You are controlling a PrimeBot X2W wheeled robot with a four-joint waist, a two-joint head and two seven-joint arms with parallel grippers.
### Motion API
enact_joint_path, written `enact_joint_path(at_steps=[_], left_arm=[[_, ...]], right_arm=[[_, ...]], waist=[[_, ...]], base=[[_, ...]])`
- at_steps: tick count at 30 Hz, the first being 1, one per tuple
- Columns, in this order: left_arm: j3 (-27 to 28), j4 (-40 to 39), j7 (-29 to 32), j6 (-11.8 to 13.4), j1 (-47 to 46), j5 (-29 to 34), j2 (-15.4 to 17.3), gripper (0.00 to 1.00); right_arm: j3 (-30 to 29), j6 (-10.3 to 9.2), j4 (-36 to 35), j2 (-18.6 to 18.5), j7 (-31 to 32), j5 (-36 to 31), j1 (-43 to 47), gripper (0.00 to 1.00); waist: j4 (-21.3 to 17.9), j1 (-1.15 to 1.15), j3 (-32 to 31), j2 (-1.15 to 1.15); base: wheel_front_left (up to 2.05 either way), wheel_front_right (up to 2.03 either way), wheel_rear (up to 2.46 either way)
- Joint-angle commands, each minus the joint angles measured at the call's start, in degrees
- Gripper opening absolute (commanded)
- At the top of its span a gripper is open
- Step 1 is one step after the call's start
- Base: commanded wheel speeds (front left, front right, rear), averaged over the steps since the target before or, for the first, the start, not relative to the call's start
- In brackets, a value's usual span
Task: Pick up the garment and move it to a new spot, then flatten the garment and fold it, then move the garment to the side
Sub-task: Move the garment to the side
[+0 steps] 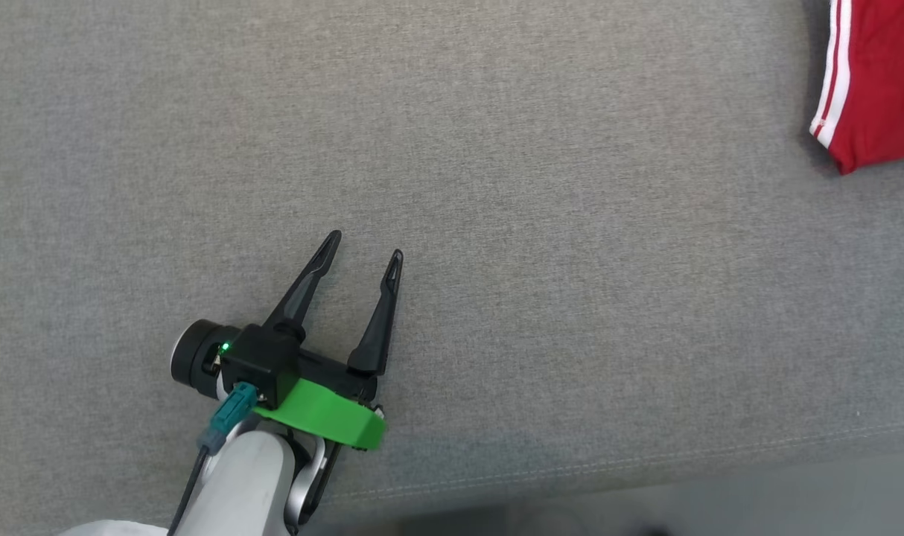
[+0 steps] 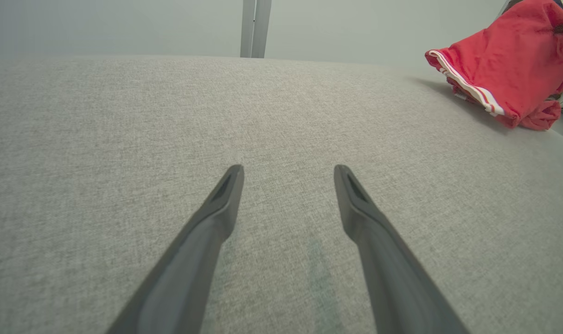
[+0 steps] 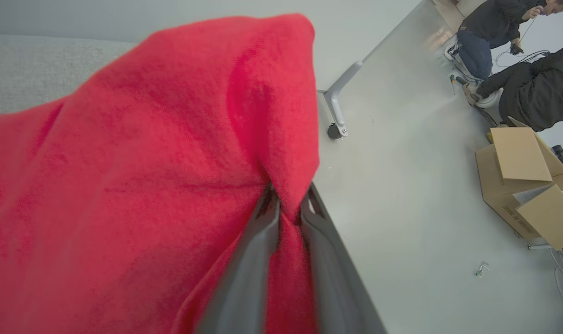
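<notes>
The garment (image 1: 876, 82) is red cloth with white stripes along one hem, lying bunched at the far right edge of the grey fabric surface (image 1: 497, 149). In the left wrist view the garment (image 2: 508, 60) sits heaped at the upper right, well away from my left gripper (image 2: 288, 171). In the head view my left gripper (image 1: 366, 249) hovers open and empty over the lower left of the surface. My right gripper (image 3: 291, 192) is shut on a fold of the garment (image 3: 147, 185), with red cloth pinched between its fingers and draped over them.
The surface's front edge (image 1: 645, 476) runs along the bottom of the head view, with floor beyond. The right wrist view shows pale floor (image 3: 402, 185), a table leg with a caster (image 3: 335, 111), cardboard boxes (image 3: 522, 176) and two people (image 3: 518, 46) crouched at the upper right.
</notes>
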Motion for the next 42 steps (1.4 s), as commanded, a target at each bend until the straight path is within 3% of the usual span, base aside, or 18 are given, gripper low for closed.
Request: enact_joint_path(at_steps=[1, 2, 9, 18, 28, 35, 42], left_arm=[[-0.2, -0.2, 0.2, -0.2, -0.8, 0.0, 0.4, 1.0], [-0.4, -0.3, 0.2, -0.2, -0.8, -0.1, 0.4, 1.0], [-1.1, -0.5, 0.2, -0.1, -1.1, -0.4, 0.6, 1.0], [-0.7, -0.6, -0.1, 1.9, -1.7, 1.1, 1.0, 1.0], [3.7, 1.1, 0.0, 3.2, 3.0, -4.9, -0.5, 1.0], [6.4, 5.5, 1.9, 6.7, 4.3, -9.0, -1.5, 1.0], [8.4, 9.6, 3.8, 7.3, 6.2, -13.6, -1.7, 1.0]], right_arm=[[-0.8, -0.09, 0.1, 0.2, -0.7, -1.3, 1.4, 0.5], [-1.6, -0.09, -0.1, 0.1, -1.1, -2.5, 1.7, 1.0], [-0.7, -0.09, 1.3, -1.1, -8.4, -7.8, 2.4, 1.0], [1.8, -0.1, 5.3, 1.8, -18.7, -5.6, 1.5, 1.0], [3.2, -0.09, 7.8, 8.0, -30.2, 1.3, 11.4, 1.0], [4.4, -0.09, 7.3, 12.9, -34.4, 8.3, 18.8, 1.0], [10.3, -0.08, 3.1, 17.1, -35.8, 14.4, 27.0, 1.0]], waist=[[1.6, 0.0, 1.2, 0.0], [2.0, 0.0, 1.5, 0.0], [3.3, 0.0, 2.3, 0.0], [2.9, 0.0, -0.2, 0.0], [2.5, 0.0, -11.1, 0.0], [3.6, 0.0, -17.8, 0.0], [4.6, 0.0, -25.1, 0.0]], base=[[0.0, 0.0, 0.0], [0.0, 0.0, 0.0], [0.0, 0.0, 0.0], [0.0, 0.0, 0.0], [0.0, 0.0, 0.0], [0.0, 0.0, 0.0], [0.0, 0.0, 0.0]])
